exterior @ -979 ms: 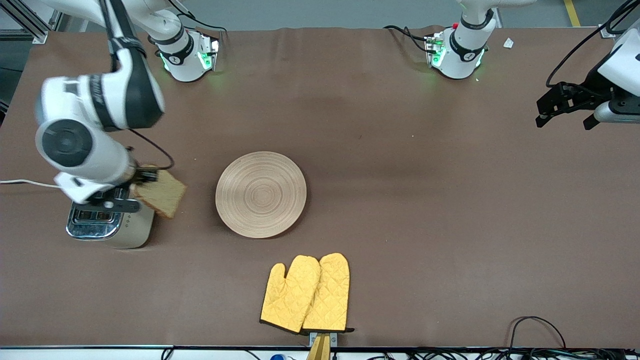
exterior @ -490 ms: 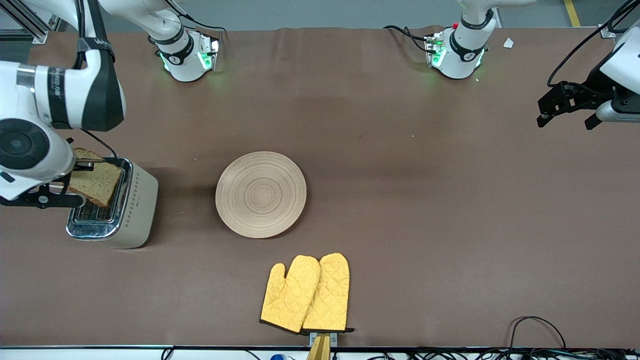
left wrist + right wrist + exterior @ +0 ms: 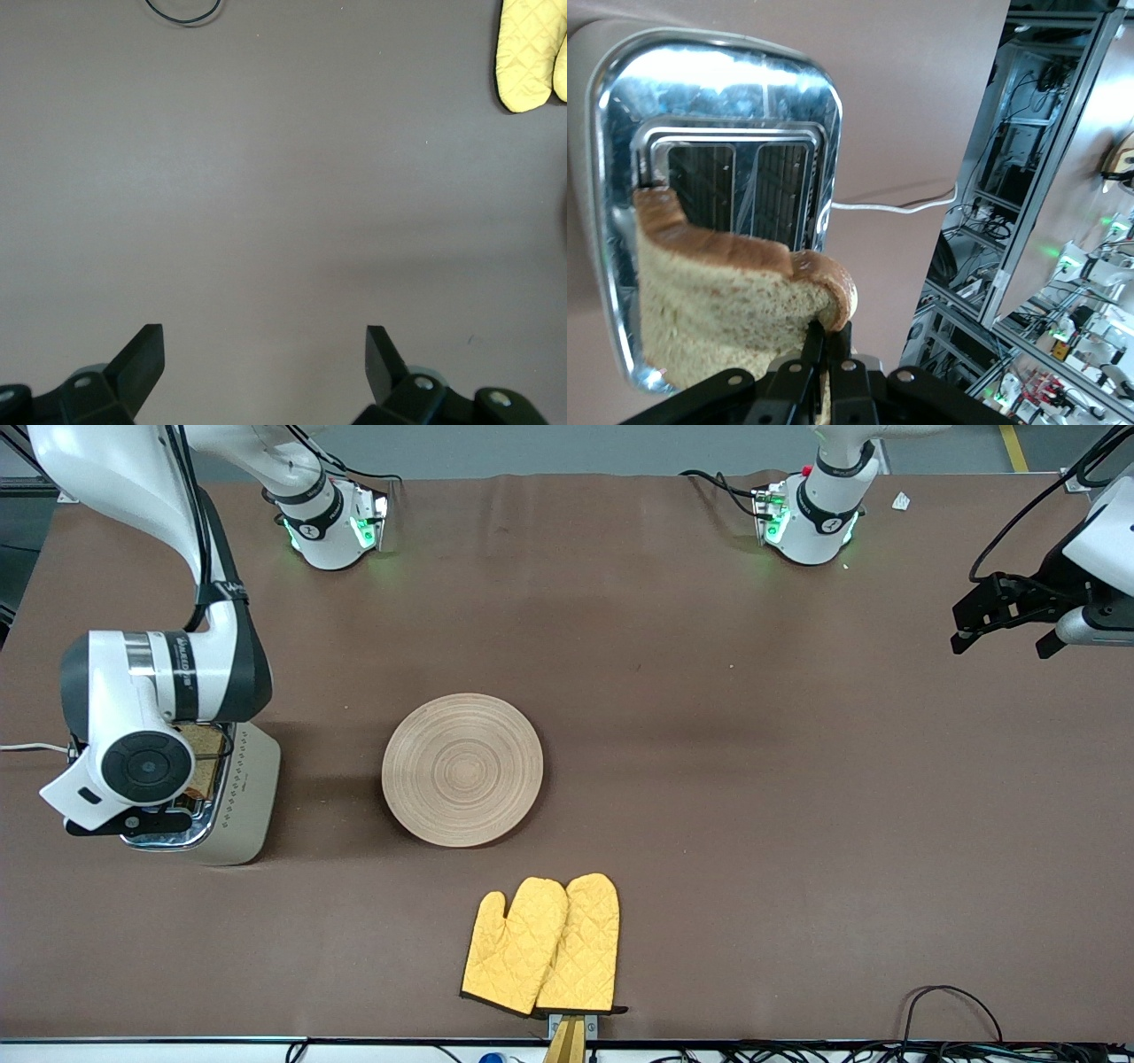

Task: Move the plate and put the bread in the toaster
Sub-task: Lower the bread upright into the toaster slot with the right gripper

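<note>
mitts (image 3: 542, 946): yellow pair, table edge nearest the front camera
plate (image 3: 462, 770): mid-table, bare, farther than mitts
toaster (image 3: 232, 797): right arm's end of table, beside plate; chrome top mostly hidden by right arm in front view
bread (image 3: 726, 305): clenched at one edge by right gripper (image 3: 827, 348), over toaster slots; lower part cut off
left gripper (image 3: 262, 356): released, fingers wide apart, over bare table at left arm's end, waiting
</note>
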You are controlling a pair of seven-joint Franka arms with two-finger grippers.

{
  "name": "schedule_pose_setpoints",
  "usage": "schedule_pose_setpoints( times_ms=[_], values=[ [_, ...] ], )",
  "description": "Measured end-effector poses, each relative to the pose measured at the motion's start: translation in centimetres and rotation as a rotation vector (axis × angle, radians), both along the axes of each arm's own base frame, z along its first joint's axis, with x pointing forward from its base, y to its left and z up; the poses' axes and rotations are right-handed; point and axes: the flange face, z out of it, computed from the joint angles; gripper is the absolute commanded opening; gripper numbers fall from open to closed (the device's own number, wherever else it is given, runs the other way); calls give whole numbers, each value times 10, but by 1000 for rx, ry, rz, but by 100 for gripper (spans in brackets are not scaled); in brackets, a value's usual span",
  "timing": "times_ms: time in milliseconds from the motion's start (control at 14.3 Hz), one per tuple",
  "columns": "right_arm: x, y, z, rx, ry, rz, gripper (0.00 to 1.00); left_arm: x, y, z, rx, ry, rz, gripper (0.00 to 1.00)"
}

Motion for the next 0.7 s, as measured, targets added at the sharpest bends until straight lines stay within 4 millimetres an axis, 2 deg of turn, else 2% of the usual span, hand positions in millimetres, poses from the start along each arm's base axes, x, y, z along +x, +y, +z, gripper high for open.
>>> schedule_pose_setpoints(
  times_ms=[280,700],
  values=[
    [9,-8,-11,-39,-14,36,0,0,-1,0,0,0,-2,100],
    [10,-8,-5,-74,-20,41,0,1,-1,-1,0,2,-2,100]
  ],
)
